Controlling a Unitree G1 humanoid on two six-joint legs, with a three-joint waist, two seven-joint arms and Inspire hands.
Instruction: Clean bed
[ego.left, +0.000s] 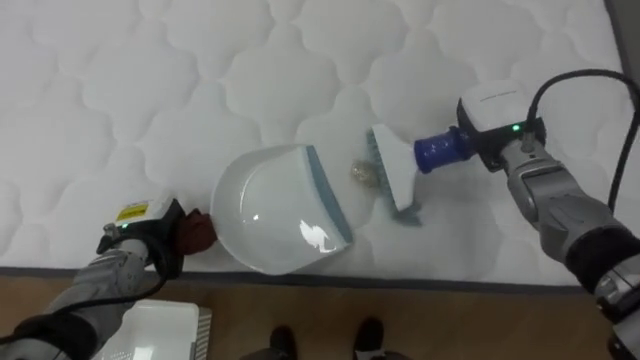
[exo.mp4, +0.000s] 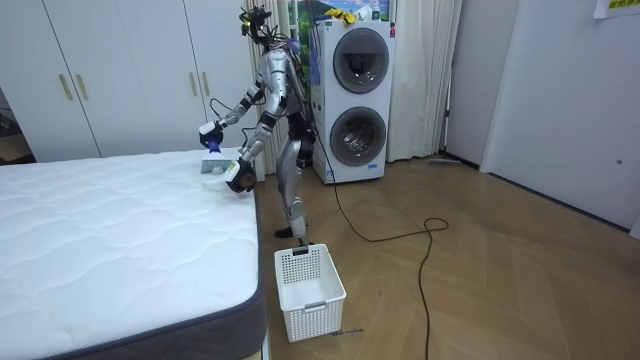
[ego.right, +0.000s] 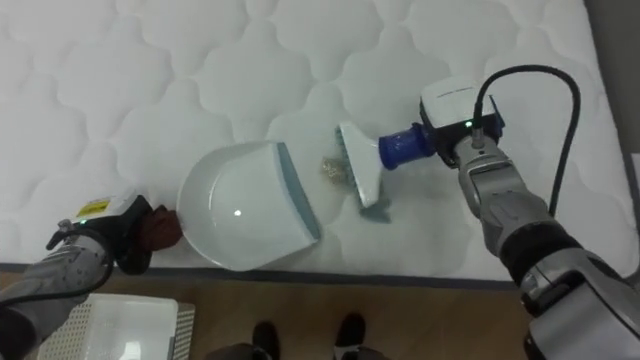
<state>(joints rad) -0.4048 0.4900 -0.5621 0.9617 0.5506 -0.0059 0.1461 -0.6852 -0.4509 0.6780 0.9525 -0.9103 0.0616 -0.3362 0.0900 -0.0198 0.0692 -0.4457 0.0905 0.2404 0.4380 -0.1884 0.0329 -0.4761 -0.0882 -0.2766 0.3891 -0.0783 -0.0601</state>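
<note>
A white dustpan (ego.left: 275, 208) with a blue-grey lip lies on the white quilted mattress (ego.left: 150, 90) near its front edge. My left hand (ego.left: 148, 243) is shut on its dark red handle (ego.left: 198, 231) at the mattress edge. To the right, my right hand (ego.left: 518, 152) is shut on the blue handle (ego.left: 438, 151) of a small brush. The brush's white head (ego.left: 392, 178) rests on the mattress. A small brownish scrap (ego.left: 362, 173) lies between the brush head and the dustpan's lip. In the room view I stand at the bed's (exo.mp4: 110, 240) side, by its far corner.
A white slatted basket (exo.mp4: 308, 288) stands on the wooden floor by the bed, and its corner (ego.left: 165, 330) lies below my left arm. A stacked washer and dryer (exo.mp4: 358, 95) stand behind me. A dark cable runs across the floor.
</note>
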